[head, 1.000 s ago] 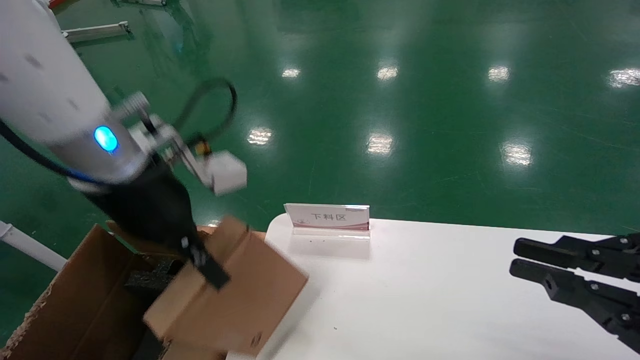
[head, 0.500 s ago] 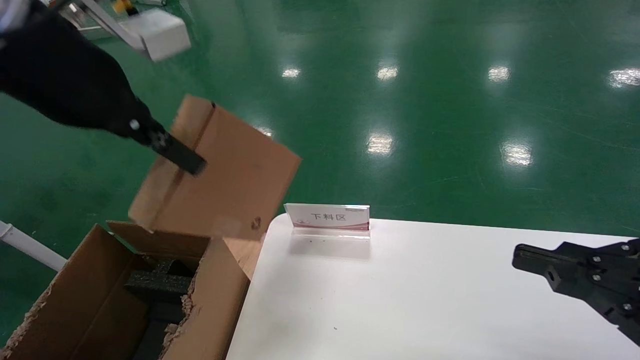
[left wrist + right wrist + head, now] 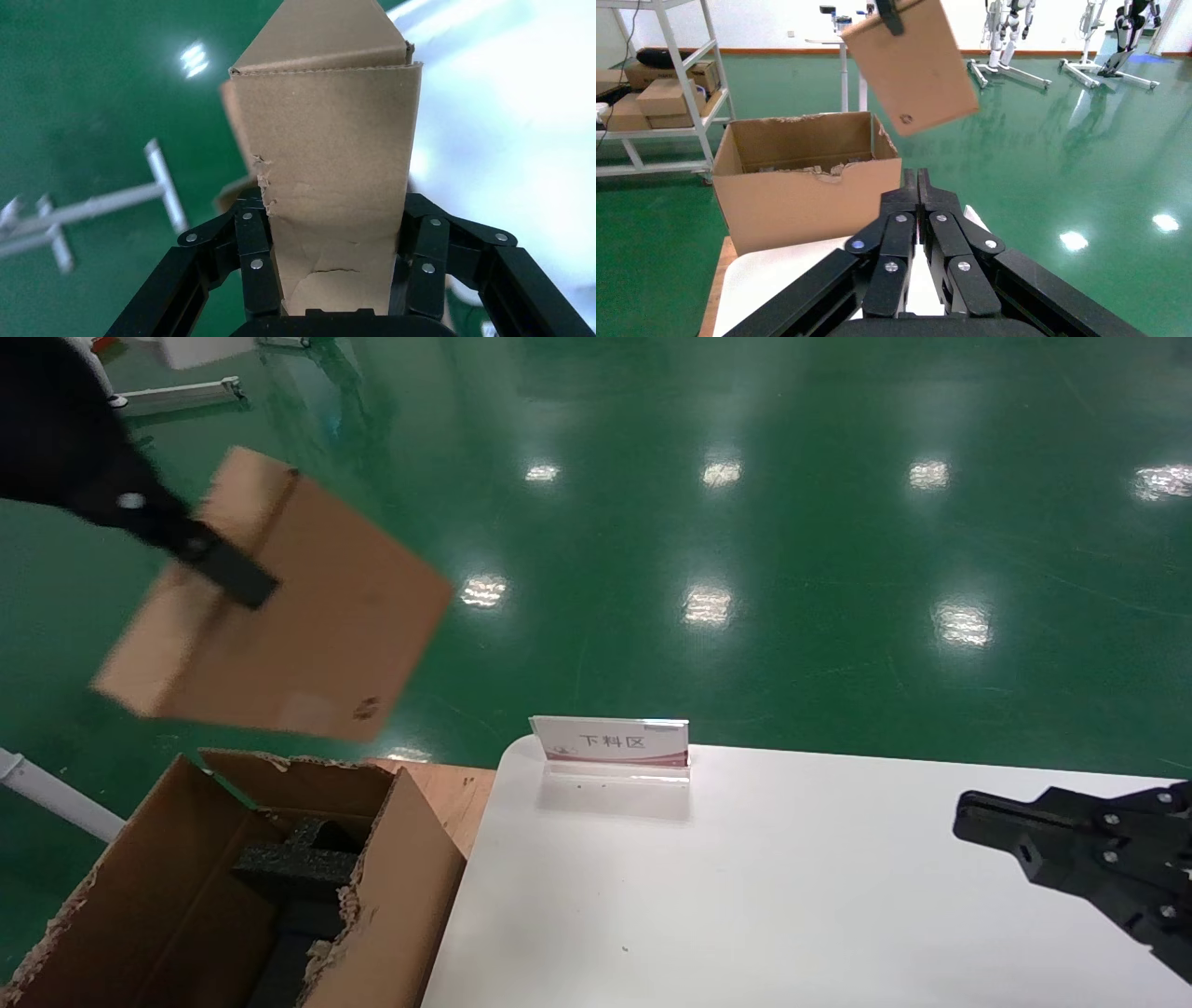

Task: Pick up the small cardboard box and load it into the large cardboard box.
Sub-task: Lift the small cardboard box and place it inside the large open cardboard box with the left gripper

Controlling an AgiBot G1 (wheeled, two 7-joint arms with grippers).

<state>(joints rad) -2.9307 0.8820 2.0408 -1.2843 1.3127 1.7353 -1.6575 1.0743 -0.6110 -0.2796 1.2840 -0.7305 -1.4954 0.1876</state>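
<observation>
My left gripper (image 3: 223,570) is shut on the small cardboard box (image 3: 307,626), a smooth light-tan box, and holds it tilted high in the air above the far end of the large cardboard box (image 3: 186,887). In the left wrist view the small box (image 3: 330,154) fills the space between the fingers (image 3: 251,260). The large carton stands open on a wooden surface left of the table, with ragged flap edges and black foam (image 3: 298,864) inside; it also shows in the right wrist view (image 3: 800,182). My right gripper (image 3: 968,803) is shut and empty, parked over the table's right side.
A white table (image 3: 792,896) fills the lower right, with a small acrylic sign (image 3: 610,742) at its far edge. A green floor lies beyond. In the right wrist view a metal shelf rack (image 3: 659,84) with boxes stands behind the carton.
My left gripper has lifted the small box from low at the carton's edge up and to the left. The right gripper's fingers have closed together.
</observation>
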